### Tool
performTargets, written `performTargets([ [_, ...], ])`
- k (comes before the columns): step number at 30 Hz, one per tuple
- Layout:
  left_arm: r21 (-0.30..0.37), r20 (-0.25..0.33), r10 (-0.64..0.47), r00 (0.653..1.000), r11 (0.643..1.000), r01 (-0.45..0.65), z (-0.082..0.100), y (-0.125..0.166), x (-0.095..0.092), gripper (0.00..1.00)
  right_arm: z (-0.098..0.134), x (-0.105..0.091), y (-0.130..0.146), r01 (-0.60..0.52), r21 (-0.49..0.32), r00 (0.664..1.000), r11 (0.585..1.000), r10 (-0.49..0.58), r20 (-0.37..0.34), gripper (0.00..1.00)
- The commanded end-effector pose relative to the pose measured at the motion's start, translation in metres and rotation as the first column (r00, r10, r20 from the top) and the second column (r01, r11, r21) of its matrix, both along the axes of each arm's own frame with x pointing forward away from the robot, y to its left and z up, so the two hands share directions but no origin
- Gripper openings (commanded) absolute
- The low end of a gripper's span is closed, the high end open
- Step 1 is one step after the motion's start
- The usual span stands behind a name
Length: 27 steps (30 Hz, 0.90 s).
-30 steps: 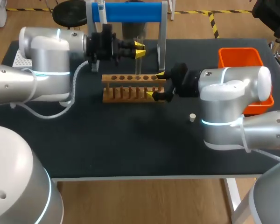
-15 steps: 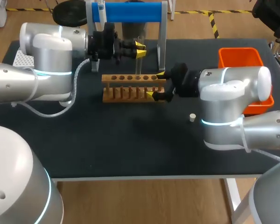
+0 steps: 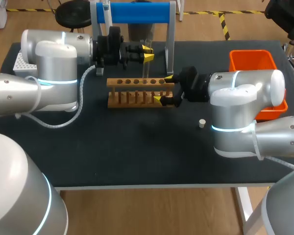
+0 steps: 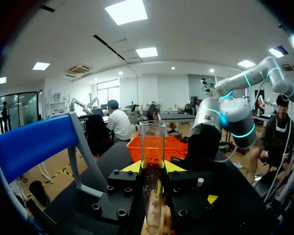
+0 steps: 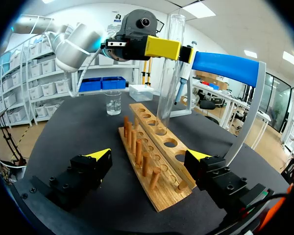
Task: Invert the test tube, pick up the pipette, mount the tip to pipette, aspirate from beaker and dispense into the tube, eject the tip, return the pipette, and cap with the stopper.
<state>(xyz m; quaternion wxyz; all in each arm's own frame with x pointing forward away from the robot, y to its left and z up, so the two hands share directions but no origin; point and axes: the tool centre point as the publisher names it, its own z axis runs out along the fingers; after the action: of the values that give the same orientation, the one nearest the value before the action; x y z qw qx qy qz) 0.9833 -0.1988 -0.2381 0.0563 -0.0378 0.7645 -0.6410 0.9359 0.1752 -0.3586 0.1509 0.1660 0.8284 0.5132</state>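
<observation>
From the head view I can barely make out the test tube (image 3: 146,68): the clear glass fades into the frame of the pipette stand (image 3: 170,44) behind it. Its lower end reaches the wooden rack (image 3: 137,93), and I cannot tell whether it sits in a hole or hangs just above one. My left arm covers most of the tip box (image 3: 18,62) at the far left of the tabletop (image 3: 137,152). It also hides the beaker (image 5: 113,104), which I only find in the right wrist view, standing beyond the rack's far end.

My left hand (image 3: 147,53) is clenched on the test tube, one yellow tip on each side of the glass. It holds the tube upright over the rack's back row.

My right hand (image 3: 164,89) is spread wide around the right end of the rack and grips nothing. One finger is just beside the wood and the other stands apart from it.

The small white stopper (image 3: 202,123) lies loose on the tabletop near my right arm, and the orange bin (image 3: 253,62) sits behind that arm.
</observation>
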Motion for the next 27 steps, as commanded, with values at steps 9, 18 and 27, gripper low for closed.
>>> performTargets([
  [9, -0.021, 0.011, 0.017, 1.000, 1.000, -0.017, -0.0051, 0.0011, -0.0041, 0.00, -0.0010, -0.0008, 0.0014, 0.005, 0.000, 1.000, 1.000, -0.005, 0.003, 1.00],
  [18, -0.049, 0.026, 0.033, 0.999, 0.998, -0.031, -0.0076, 0.0029, -0.0038, 0.00, -0.0010, -0.0008, 0.0014, 0.005, 0.000, 1.000, 1.000, -0.005, 0.003, 1.00],
  [27, -0.073, 0.033, 0.047, 0.998, 0.996, -0.044, -0.0106, 0.0046, -0.0030, 0.00, -0.0010, -0.0008, 0.0014, 0.005, 0.000, 1.000, 1.000, -0.005, 0.003, 1.00],
])
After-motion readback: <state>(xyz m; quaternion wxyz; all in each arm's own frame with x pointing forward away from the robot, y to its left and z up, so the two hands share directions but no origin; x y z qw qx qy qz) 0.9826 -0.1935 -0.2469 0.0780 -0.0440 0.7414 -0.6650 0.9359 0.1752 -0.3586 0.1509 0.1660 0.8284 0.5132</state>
